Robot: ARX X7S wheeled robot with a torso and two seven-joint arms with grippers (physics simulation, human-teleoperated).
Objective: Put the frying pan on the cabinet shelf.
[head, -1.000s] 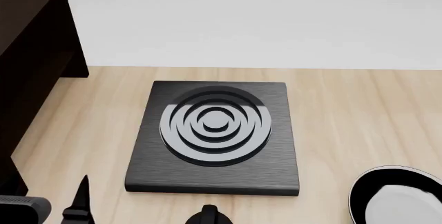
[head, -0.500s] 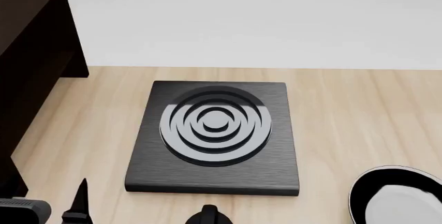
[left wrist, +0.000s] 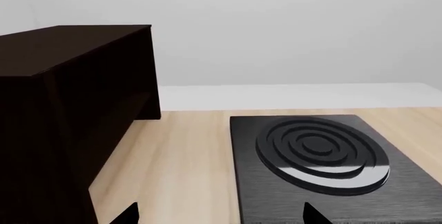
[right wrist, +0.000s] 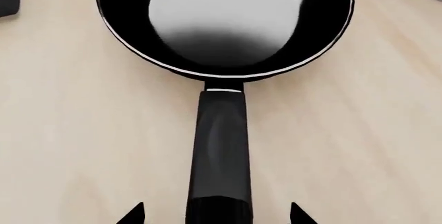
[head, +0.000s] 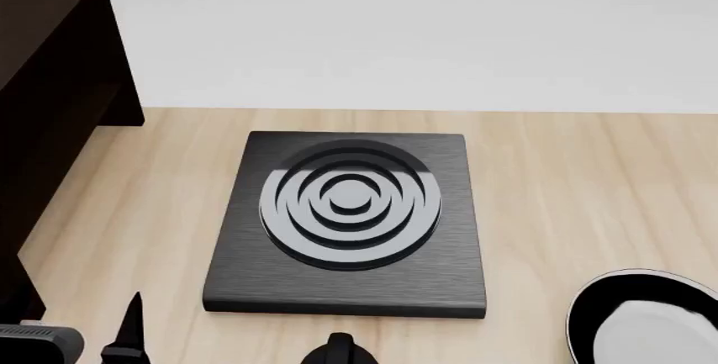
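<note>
Nearest to us, in the right wrist view, the right gripper (right wrist: 215, 214) hangs over the frying pan's handle (right wrist: 219, 151), its two fingertips (right wrist: 131, 213) spread wide to either side of the handle and not touching it. So our right tool is wide and holds nothing.

The frying pan (right wrist: 224, 22) sits flat on the wooden tabletop (right wrist: 62, 131), with the bowl of the pan on the far side of the handle from the gripper. In the head view the frying pan (head: 645, 318) shows only partly, well to the right of the hob plate (head: 348, 221) and nearer to us than it.

We judge the pan to be rigid and fairly heavy toward the bowl, with a smooth, glossy finish that may slip. We would take hold on the handle, as near the bowl as the fingers allow, so the weight tips it less.

Our left gripper (left wrist: 217, 216) shows only two dark fingertips set well apart at the edge of its wrist view, with nothing between them. The hob plate (left wrist: 318, 167) lies just beyond it.

Farthest left of the hob plate stands the dark cabinet (head: 50, 87), whose cabinet shelf (left wrist: 62, 40) the pan must reach, well apart from where it now lies.
</note>
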